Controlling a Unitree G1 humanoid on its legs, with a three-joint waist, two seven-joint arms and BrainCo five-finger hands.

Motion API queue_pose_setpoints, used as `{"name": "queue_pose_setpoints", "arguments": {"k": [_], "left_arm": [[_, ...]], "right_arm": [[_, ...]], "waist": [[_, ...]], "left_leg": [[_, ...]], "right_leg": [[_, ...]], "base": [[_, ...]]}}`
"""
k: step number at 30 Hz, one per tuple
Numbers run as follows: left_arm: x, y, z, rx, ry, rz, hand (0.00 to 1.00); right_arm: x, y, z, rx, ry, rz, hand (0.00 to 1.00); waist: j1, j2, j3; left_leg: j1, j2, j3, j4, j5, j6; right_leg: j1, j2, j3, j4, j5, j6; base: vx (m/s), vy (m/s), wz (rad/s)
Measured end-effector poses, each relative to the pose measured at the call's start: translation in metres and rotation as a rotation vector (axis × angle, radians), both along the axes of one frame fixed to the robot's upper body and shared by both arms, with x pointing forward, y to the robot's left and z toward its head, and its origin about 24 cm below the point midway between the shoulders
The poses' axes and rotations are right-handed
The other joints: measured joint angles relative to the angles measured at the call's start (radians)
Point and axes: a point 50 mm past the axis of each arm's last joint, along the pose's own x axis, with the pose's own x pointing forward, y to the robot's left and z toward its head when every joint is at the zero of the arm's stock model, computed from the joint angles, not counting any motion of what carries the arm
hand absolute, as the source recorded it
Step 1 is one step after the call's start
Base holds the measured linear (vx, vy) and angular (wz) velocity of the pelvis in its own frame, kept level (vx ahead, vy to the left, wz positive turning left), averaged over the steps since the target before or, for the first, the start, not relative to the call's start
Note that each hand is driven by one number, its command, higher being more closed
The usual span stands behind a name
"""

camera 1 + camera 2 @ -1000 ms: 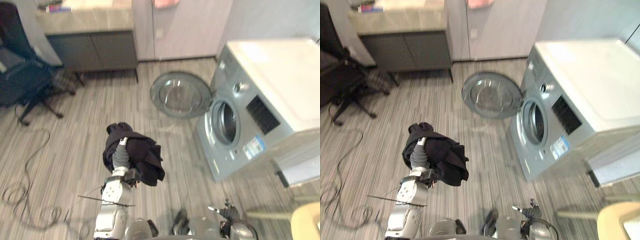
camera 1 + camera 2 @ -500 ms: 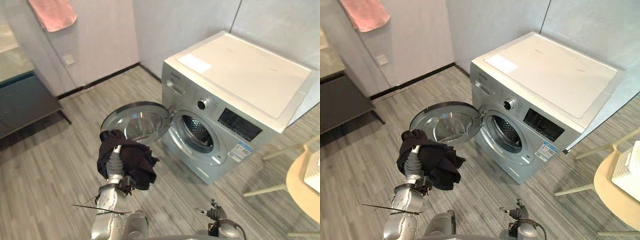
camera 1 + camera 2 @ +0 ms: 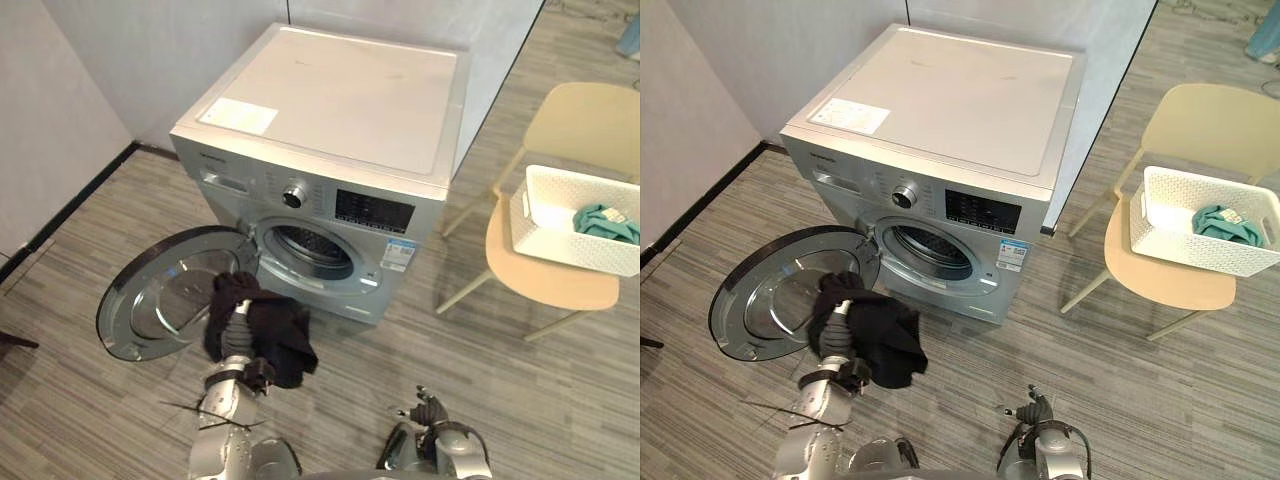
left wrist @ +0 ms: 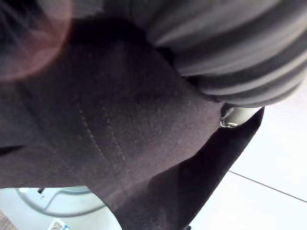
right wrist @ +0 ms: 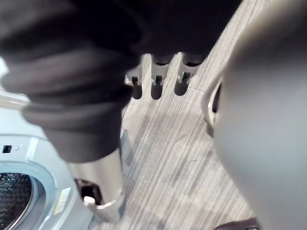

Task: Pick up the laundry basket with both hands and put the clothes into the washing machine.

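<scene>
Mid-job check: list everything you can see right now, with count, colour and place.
washer: 1, silver-grey, centre
door: 1, grey with glass, open, swung to the washer's left
garment: 1, black, draped over the left hand before the drum
chair: 1, beige, right of the washer
basket: 1, white, on the chair
cloth: 1, teal, in the basket
left hand: raised, under the garment
right hand: low, empty

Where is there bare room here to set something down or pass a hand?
Free: the flat top of the washing machine; the floor between washer and chair; the drum opening, door swung wide. Crowded: the chair seat, filled by the white basket; the floor left of the opening, taken by the open door and the dark garment draped over the left hand.
</scene>
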Motion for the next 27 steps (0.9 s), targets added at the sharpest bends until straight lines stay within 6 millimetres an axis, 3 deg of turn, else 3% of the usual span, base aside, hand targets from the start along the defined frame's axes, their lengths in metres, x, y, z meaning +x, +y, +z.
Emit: {"name": "queue_pose_setpoints", "arguments": {"k": [3, 5, 6, 7, 9, 10, 11, 12, 13, 15, 16, 17, 18, 20, 22, 24, 27], "left_arm": [[-0.003, 0.003, -0.009, 0.004, 0.046, 0.012, 1.0], [-0.006, 0.009, -0.015, 0.005, 0.076, 0.048, 1.0], [-0.008, 0.014, -0.02, 0.001, 0.102, 0.071, 1.0], [-0.01, 0.017, -0.023, 0.004, 0.118, 0.084, 1.0], [-0.015, 0.029, -0.03, 0.012, 0.161, 0.132, 1.0], [-0.015, 0.031, -0.031, 0.016, 0.165, 0.143, 1.0], [-0.015, 0.032, -0.031, 0.02, 0.165, 0.14, 1.0], [-0.014, 0.032, -0.03, 0.021, 0.161, 0.139, 1.0], [-0.013, 0.032, -0.029, 0.023, 0.158, 0.138, 1.0], [-0.013, 0.032, -0.029, 0.022, 0.158, 0.136, 1.0], [-0.013, 0.03, -0.03, 0.018, 0.159, 0.133, 1.0], [-0.013, 0.031, -0.031, 0.022, 0.165, 0.134, 1.0], [-0.009, 0.034, -0.03, 0.04, 0.158, 0.123, 1.0], [-0.004, 0.037, -0.026, 0.055, 0.141, 0.117, 1.0], [-0.002, 0.033, -0.025, 0.054, 0.136, 0.101, 1.0], [0.005, 0.027, -0.021, 0.052, 0.112, 0.076, 1.0], [0.017, 0.023, -0.012, 0.042, 0.07, 0.067, 1.0]], "right_arm": [[-0.005, -0.005, -0.003, -0.008, 0.025, -0.008, 0.0], [-0.011, -0.011, -0.006, -0.024, 0.053, -0.008, 0.0], [-0.014, -0.012, -0.008, -0.031, 0.07, -0.005, 0.0], [-0.016, -0.013, -0.008, -0.032, 0.075, -0.01, 0.0], [-0.017, -0.012, -0.009, -0.038, 0.081, -0.007, 0.0], [-0.016, -0.011, -0.009, -0.035, 0.082, -0.003, 0.0], [-0.014, -0.011, -0.009, -0.037, 0.087, 0.0, 0.0], [-0.015, -0.011, -0.01, -0.035, 0.096, -0.001, 0.0], [-0.015, -0.01, -0.011, -0.033, 0.097, -0.002, 0.0], [-0.015, -0.009, -0.012, -0.027, 0.104, -0.011, 0.0], [-0.016, -0.011, -0.012, -0.028, 0.105, -0.02, 0.0], [-0.016, -0.016, -0.012, -0.031, 0.108, -0.041, 0.0], [-0.014, -0.006, -0.013, -0.005, 0.104, -0.034, 0.0], [-0.013, 0.0, -0.013, 0.002, 0.096, -0.015, 0.0], [-0.007, -0.001, -0.01, -0.006, 0.074, -0.013, 0.0], [0.014, -0.001, -0.001, -0.033, 0.009, 0.039, 0.0], [0.047, 0.007, 0.016, -0.044, -0.099, 0.09, 0.0]], "waist": [[-0.003, 0.005, 0.003], [0.0, 0.018, 0.011], [0.001, 0.023, 0.013], [0.001, 0.025, 0.014], [0.002, 0.023, 0.016], [0.008, 0.013, 0.02], [0.013, 0.011, 0.022], [0.021, 0.003, 0.026], [0.025, -0.004, 0.03], [0.021, -0.021, 0.041], [0.019, -0.011, 0.036], [0.022, 0.0, 0.043], [0.021, -0.018, 0.053], [0.022, -0.042, 0.068], [0.02, -0.039, 0.094], [0.018, -0.002, 0.16], [0.0, 0.009, 0.225]], "left_leg": [[0.011, 0.037, -0.022, 0.059, 0.0, 0.002], [-0.003, 0.097, -0.059, 0.19, 0.011, 0.022], [-0.017, 0.119, -0.091, 0.266, 0.04, 0.068], [-0.028, 0.125, -0.111, 0.301, 0.061, 0.092], [-0.092, 0.15, -0.185, 0.447, 0.2, 0.073], [-0.111, 0.153, -0.195, 0.472, 0.165, 0.05], [-0.133, 0.138, -0.202, 0.481, 0.065, 0.008], [-0.16, 0.11, -0.207, 0.455, 0.014, -0.009], [-0.172, 0.093, -0.212, 0.427, 0.003, -0.014], [-0.175, 0.025, -0.224, 0.134, 0.025, -0.013], [-0.162, 0.011, -0.231, 0.025, 0.08, 0.004], [-0.137, -0.009, -0.253, -0.059, 0.181, -0.011], [-0.146, -0.039, -0.26, -0.056, 0.19, 0.002], [-0.149, -0.051, -0.261, -0.04, 0.181, 0.015], [-0.146, -0.051, -0.26, 0.001, 0.167, 0.03], [-0.161, -0.01, -0.258, 0.089, 0.125, 0.023], [-0.237, 0.024, -0.253, 0.162, 0.057, 0.007]], "right_leg": [[0.06, 0.032, -0.015, -0.03, -0.018, 0.005], [0.12, 0.083, -0.015, -0.08, -0.021, 0.004], [0.151, 0.105, 0.002, -0.104, -0.024, 0.004], [0.165, 0.114, 0.01, -0.12, -0.023, 0.004], [0.216, 0.143, 0.064, -0.203, -0.009, -0.006], [0.221, 0.145, 0.071, -0.22, -0.004, -0.006], [0.223, 0.141, 0.103, -0.235, 0.005, -0.006], [0.228, 0.13, 0.125, -0.256, 0.015, 0.002], [0.232, 0.12, 0.135, -0.261, 0.018, 0.007], [0.258, 0.072, 0.14, -0.264, 0.032, 0.032], [0.262, 0.071, 0.139, -0.265, 0.037, 0.042], [0.274, 0.067, 0.144, -0.273, 0.039, 0.069], [0.266, 0.064, 0.142, -0.286, 0.032, 0.08], [0.258, 0.087, 0.133, -0.297, 0.03, 0.075], [0.267, 0.089, 0.145, -0.293, 0.039, 0.062], [0.23, 0.103, 0.179, -0.213, 0.025, 0.061], [0.061, 0.092, 0.247, -0.034, -0.052, 0.062]], "base": [[0.17, -0.077, -0.02], [0.15, -0.104, -0.24], [0.13, -0.093, -0.38], [0.15, -0.116, -0.58], [0.19, -0.094, -0.65], [0.21, 0.004, -0.64], [0.21, 0.073, -0.64], [0.24, 0.106, -0.61], [0.2, 0.124, -0.46], [0.19, 0.235, -0.21], [0.23, 0.35, -0.18], [0.21, 0.285, -0.05], [0.14, 0.154, -0.02], [0.07, 0.045, 0.01], [0.01, 0.068, -0.18], [-0.14, 0.103, -0.57], [-0.21, 0.049, -0.6]]}}
